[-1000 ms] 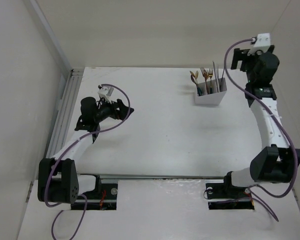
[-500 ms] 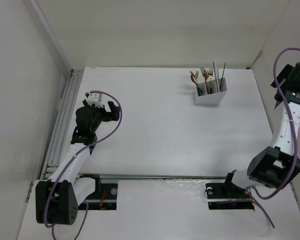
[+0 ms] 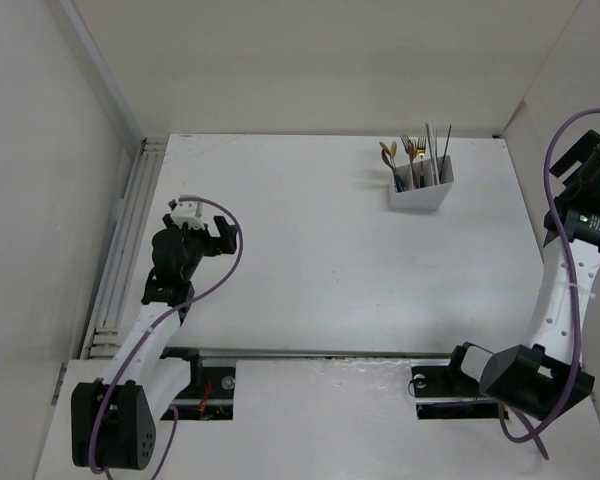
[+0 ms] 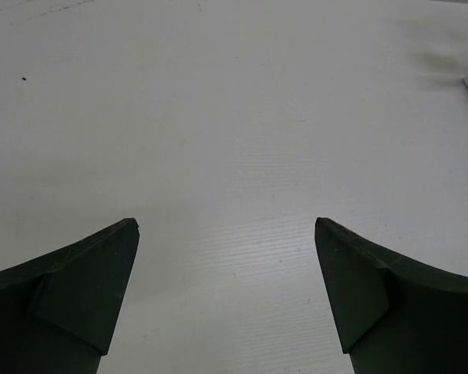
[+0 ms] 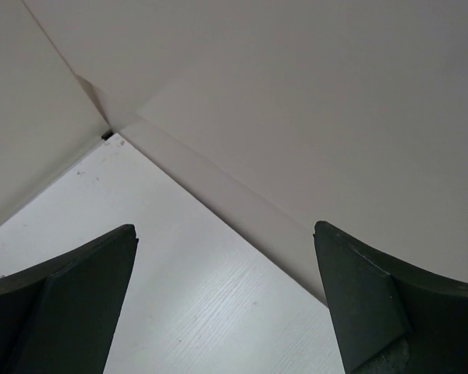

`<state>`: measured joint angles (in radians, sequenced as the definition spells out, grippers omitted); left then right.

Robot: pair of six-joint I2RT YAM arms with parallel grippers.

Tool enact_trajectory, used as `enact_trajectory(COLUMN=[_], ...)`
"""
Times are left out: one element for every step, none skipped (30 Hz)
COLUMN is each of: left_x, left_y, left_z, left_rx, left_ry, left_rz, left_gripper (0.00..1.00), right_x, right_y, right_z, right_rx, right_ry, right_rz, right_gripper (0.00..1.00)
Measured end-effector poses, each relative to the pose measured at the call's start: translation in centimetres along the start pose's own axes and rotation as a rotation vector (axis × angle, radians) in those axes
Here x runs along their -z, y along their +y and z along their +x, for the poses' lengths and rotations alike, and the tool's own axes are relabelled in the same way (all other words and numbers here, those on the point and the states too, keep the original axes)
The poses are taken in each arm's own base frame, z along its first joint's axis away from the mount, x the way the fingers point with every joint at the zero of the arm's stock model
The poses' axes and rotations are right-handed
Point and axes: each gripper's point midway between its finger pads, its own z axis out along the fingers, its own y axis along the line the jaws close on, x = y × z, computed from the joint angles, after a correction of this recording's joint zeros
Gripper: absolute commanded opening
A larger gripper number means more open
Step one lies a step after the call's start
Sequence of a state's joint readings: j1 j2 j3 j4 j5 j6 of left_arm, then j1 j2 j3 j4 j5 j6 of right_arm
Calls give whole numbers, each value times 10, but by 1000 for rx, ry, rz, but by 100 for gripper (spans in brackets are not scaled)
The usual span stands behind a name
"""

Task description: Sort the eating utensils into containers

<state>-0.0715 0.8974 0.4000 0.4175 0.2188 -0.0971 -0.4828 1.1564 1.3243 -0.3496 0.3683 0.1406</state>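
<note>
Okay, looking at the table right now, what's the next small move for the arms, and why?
Probably just fold both arms home. The utensils all stand in the white bin, I see none lying on the table, and the left gripper and right gripper are both open and empty, away from the bin.

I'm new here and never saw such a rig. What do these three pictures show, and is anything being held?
Two robot arms are bolted at the near edge of a table. The wide picture looks down from above; the other two come from a camera on each wrist, so the dark wedges are that arm's own fingers. The left gripper looks at bare table, the right gripper at a wall corner. Both are open and hold nothing. At the far side a white bin holds forks, spoons and thin sticks.
</note>
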Motion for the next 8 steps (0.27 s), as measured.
enact_trajectory(left_x=[1, 1, 2, 2, 3, 3, 3, 4], left_y=[0, -1, -1, -2, -2, -3, -4, -4], left_z=[0, -1, -2, -3, -3, -3, -3, -2], left_rx=[2, 4, 3, 4, 5, 5, 5, 5], left_ry=[-1, -5, -8, -12, -15, -17, -16, -15], left_rz=[-2, -1, -1, 0, 0, 1, 4, 4], left_gripper=[94, 94, 94, 94, 94, 94, 94, 94], right_x=[2, 3, 4, 5, 6, 7, 8, 8], right_y=[-1, -2, -3, -3, -3, -3, -4, -3], right_z=[2, 4, 4, 5, 6, 6, 6, 6], right_rx=[-1, -2, -5, -7, -10, -13, -16, -17], right_ry=[0, 1, -1, 0, -2, -4, -5, -7], right_rz=[1, 3, 2, 2, 2, 1, 0, -3], right_gripper=[100, 100, 100, 100, 100, 100, 100, 100])
